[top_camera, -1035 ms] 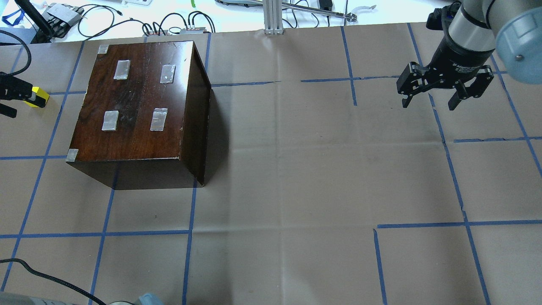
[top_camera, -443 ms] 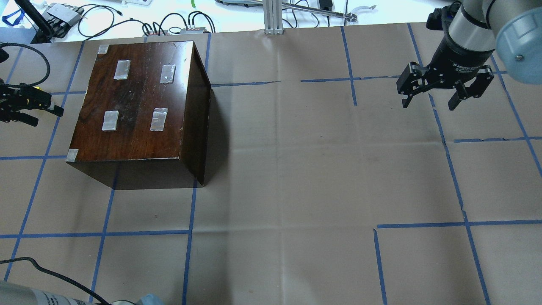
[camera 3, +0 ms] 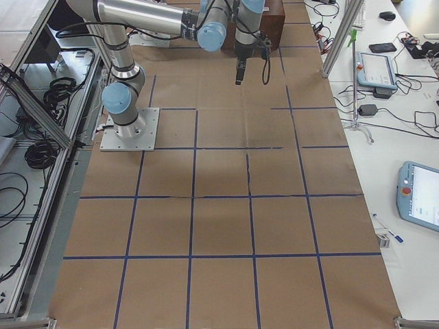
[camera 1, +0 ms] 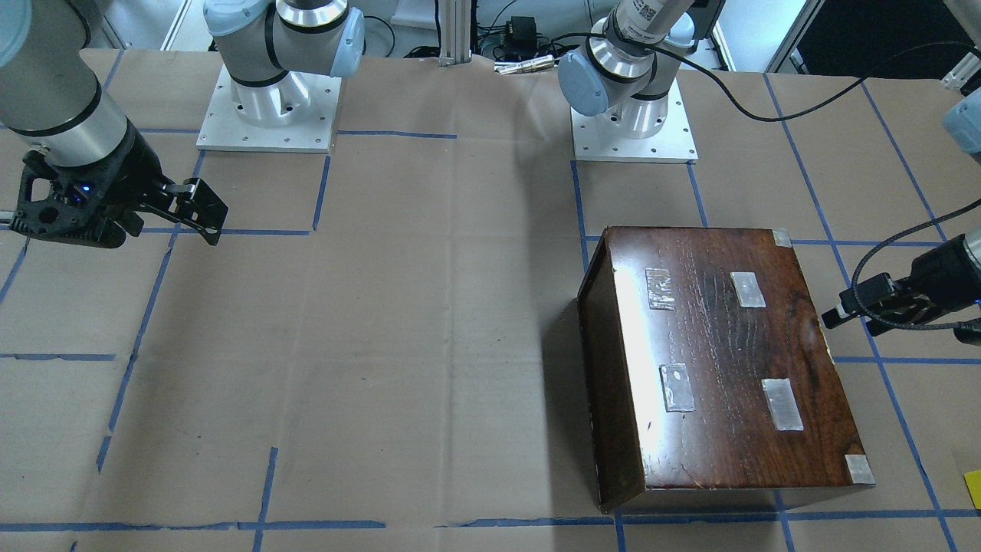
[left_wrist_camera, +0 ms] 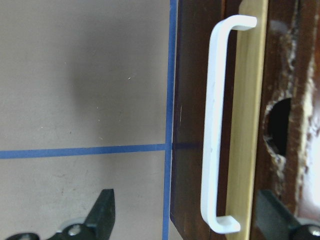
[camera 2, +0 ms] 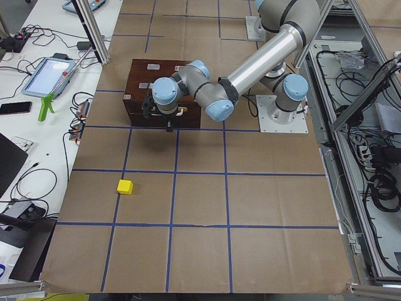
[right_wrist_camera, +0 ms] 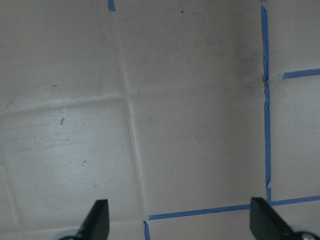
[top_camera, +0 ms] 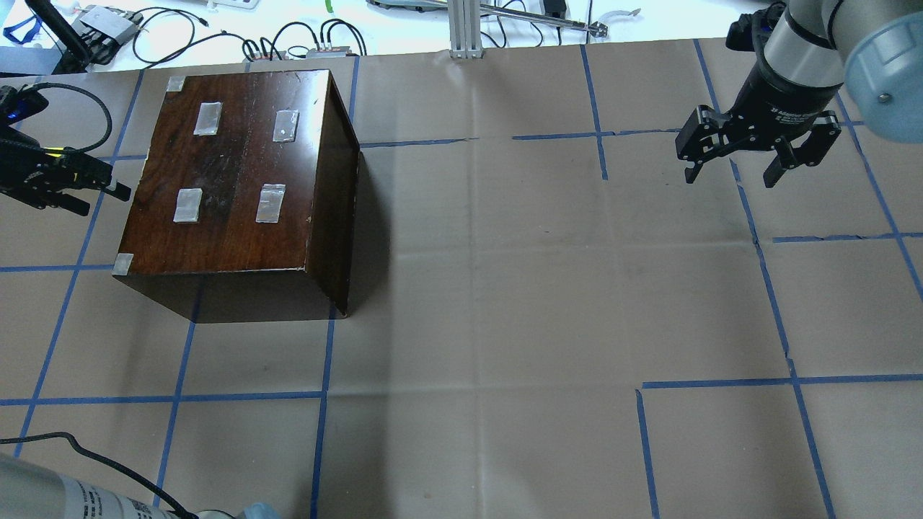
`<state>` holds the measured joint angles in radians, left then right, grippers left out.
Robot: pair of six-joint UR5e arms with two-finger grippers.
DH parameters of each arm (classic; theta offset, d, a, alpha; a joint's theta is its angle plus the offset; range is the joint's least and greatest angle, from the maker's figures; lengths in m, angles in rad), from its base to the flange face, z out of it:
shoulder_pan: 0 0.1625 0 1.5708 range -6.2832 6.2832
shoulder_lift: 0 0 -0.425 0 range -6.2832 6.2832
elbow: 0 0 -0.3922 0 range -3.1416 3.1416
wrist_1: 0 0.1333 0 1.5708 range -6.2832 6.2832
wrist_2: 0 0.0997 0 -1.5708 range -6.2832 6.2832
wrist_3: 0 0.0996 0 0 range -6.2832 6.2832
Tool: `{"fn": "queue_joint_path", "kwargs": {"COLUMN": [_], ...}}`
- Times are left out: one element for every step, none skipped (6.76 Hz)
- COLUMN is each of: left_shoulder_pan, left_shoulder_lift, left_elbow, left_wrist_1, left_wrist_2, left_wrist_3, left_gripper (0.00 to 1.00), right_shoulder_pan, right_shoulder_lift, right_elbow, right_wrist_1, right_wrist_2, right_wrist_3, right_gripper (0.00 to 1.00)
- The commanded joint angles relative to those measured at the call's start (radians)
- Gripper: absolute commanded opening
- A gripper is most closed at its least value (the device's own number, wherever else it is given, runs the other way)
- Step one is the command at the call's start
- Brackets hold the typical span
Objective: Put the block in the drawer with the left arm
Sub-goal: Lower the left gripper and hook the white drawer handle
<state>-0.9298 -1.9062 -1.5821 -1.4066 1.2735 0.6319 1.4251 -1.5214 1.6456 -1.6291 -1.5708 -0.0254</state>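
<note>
Block (camera 2: pixel 126 186): lying loose on the table (camera 2: pixel 200 207), in front of the left gripper (top_camera: pixel 107 202) and well apart from it, out of that hand's own camera. Small bright yellow cube; judged light, rigid and not fragile, with smooth flat faces liable to slip under a corner pinch. Best taken from above, pads square on two opposite side faces, set low on them. Sits flat, one face up. No long axis, being a cube; side faces roughly in line with the blue tape grid (camera 2: pixel 175 170), as far as discernible at that distance.

Left gripper: wide open, holding nothing, fingers (left_wrist_camera: pixel 104 212) pointed mostly down beside the face of the cabinet (top_camera: pixel 231 166), close to it but apparently not touching. White handle (left_wrist_camera: pixel 214 125) just ahead, inside the span of the fingers, its long axis crossing the line between them. Drawer (left_wrist_camera: pixel 292 60): dark front with a notch (left_wrist_camera: pixel 280 125), just ahead of the hand and beside the handle; judged shut, with nothing projecting from the cabinet in the overhead view. Cannot tell which panel carries the handle.

Right gripper (top_camera: pixel 732 178): open, empty, hanging above the table, far across from the left hand.

Judgement: drawer to be opened first; block not yet picked up.
</note>
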Motion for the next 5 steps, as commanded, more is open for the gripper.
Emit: {"fn": "queue_joint_path", "kwargs": {"left_shoulder_pan": [-0.009,-0.027,-0.036,-0.037,-0.037], "left_shoulder_lift": [-0.039,-0.056,-0.069,-0.073,-0.073], "left_elbow": [0.001,0.001,0.001,0.001,0.002], "left_wrist_1": [0.032,0.055,0.086,0.09,0.09], "left_wrist_2": [0.0,0.0,0.001,0.001,0.001], "left_wrist_3": [0.0,0.0,-0.001,0.0,-0.001], "left_gripper": [0.98,0.98,0.98,0.98,0.98], "right_shoulder_pan": [0.0,0.0,0.0,0.0,0.0], "right_shoulder_lift": [0.0,0.001,0.0,0.0,0.0], "right_elbow": [-0.001,0.0,0.0,0.0,0.0], "right_wrist_1": [0.0,0.0,0.0,0.0,0.0], "right_wrist_2": [0.0,0.0,0.0,0.0,0.0], "right_wrist_3": [0.001,-0.001,-0.001,0.001,0.001], "right_gripper": [1.0,1.0,1.0,1.0,1.0]}}
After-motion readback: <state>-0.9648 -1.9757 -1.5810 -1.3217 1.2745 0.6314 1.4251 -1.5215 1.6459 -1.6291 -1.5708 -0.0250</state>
